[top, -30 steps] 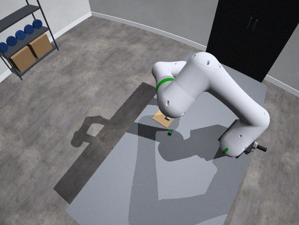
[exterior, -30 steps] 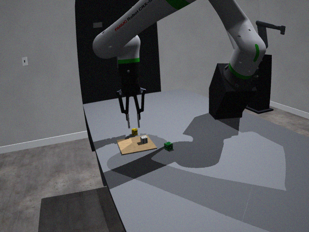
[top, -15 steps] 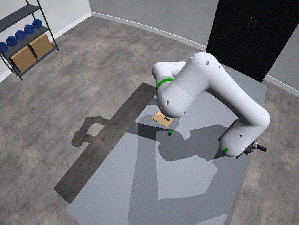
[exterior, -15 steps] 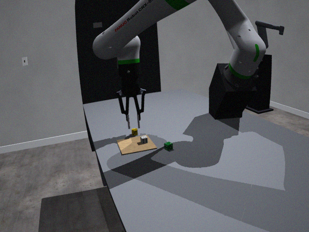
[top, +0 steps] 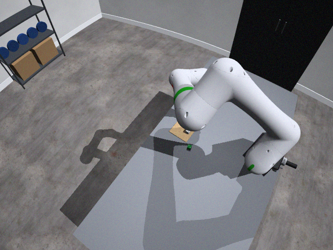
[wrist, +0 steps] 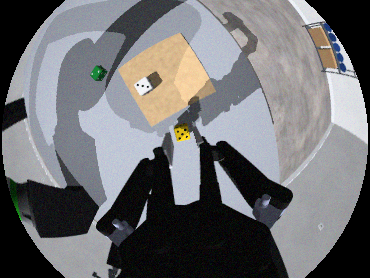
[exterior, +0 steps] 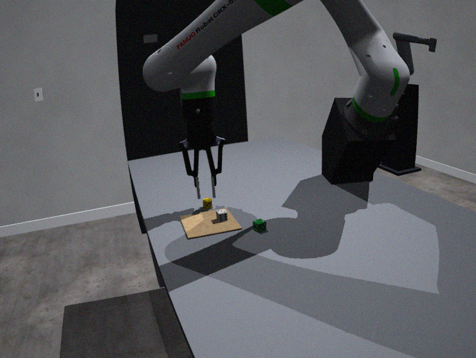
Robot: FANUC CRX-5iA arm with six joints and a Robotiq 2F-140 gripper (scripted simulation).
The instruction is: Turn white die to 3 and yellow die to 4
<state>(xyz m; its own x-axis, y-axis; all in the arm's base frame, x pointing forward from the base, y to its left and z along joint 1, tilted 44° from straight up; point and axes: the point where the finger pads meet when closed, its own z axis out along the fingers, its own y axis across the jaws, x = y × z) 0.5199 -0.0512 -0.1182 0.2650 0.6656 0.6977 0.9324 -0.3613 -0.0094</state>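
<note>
Working left to right, I see my gripper (exterior: 206,188) (wrist: 182,136) partly spread, empty, above the yellow die (exterior: 207,203) (wrist: 182,133), off the mat (exterior: 196,229) (wrist: 172,102)'s far edge, five up: unfinished. The white die (exterior: 221,215) (wrist: 144,86) (top: 187,131) shows three on the mat, done; the green die (exterior: 259,225) (wrist: 98,73) (top: 189,147) sits right.
</note>
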